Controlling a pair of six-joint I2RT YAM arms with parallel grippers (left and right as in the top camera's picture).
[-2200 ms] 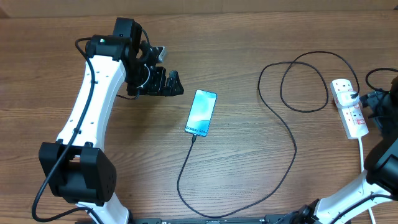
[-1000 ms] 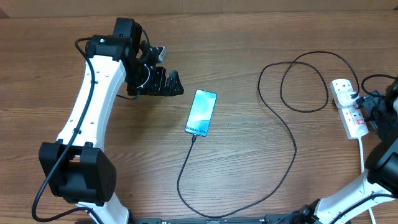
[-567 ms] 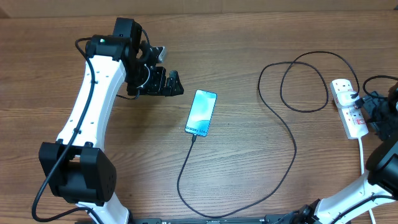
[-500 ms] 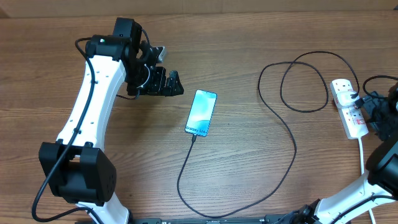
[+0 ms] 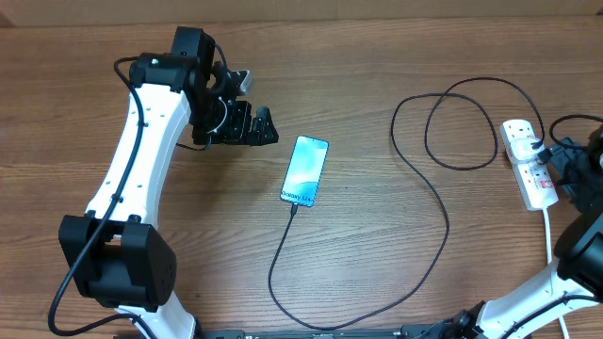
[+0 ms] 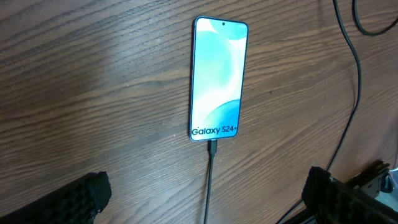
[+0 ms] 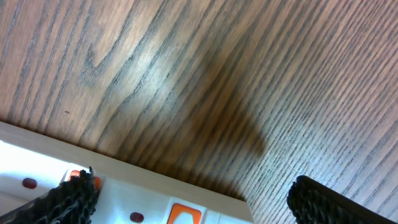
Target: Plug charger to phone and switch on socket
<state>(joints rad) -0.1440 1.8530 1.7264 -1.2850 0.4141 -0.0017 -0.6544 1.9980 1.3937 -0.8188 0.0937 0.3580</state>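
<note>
Left wrist shows left gripper [image 6: 208, 200] jaws wide, empty; right gripper [image 7: 199, 198] likewise

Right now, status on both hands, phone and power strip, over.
Left hand open, empty, beside phone. Right hand open at power strip. Cable plugged into phone. Nothing in the way seen.

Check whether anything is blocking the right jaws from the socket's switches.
Nothing visible does. The open right jaws hang right beside the socket, and its red switches show, one partly behind a finger, in the right wrist view. The white plug sits further along the socket, not between the two.
</note>
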